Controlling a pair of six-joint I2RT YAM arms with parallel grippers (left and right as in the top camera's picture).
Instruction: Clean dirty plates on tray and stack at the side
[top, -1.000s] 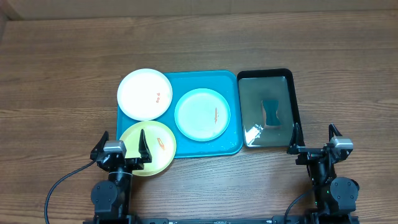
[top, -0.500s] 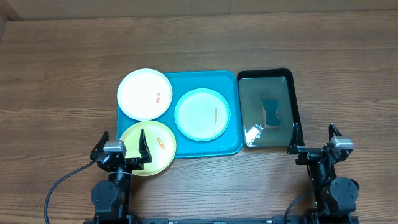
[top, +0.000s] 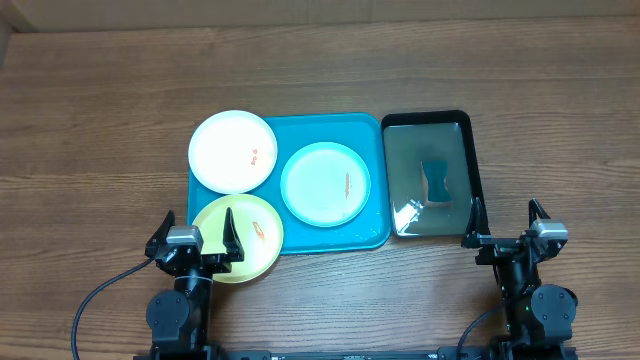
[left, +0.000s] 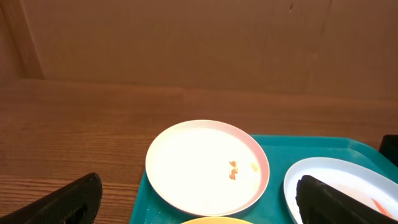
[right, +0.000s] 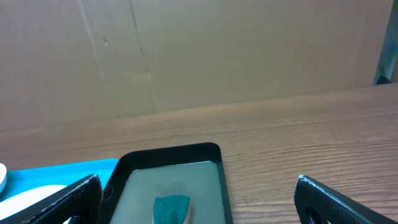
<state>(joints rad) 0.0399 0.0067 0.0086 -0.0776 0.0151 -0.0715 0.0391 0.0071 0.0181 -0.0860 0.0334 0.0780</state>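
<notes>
The teal tray (top: 372, 232) lies mid-table with three plates on it. A white plate (top: 232, 151) with orange specks overhangs its back left corner. The pale cyan plate (top: 325, 183), marked by an orange streak, sits in the middle. A yellow-green plate (top: 240, 240) hangs over the front left corner. My left gripper (top: 197, 222) stands open at the yellow-green plate's near edge, holding nothing. The left wrist view shows the white plate (left: 207, 165) ahead, between the open fingers (left: 74, 199). My right gripper (top: 506, 215) stands open just right of the trays.
A glossy black tray (top: 425, 116) holding shallow water and a teal sponge (top: 436, 183) sits right of the teal tray. In the right wrist view the sponge (right: 171, 208) lies ahead and to the left. A cardboard wall stands behind the wooden table (top: 560, 120).
</notes>
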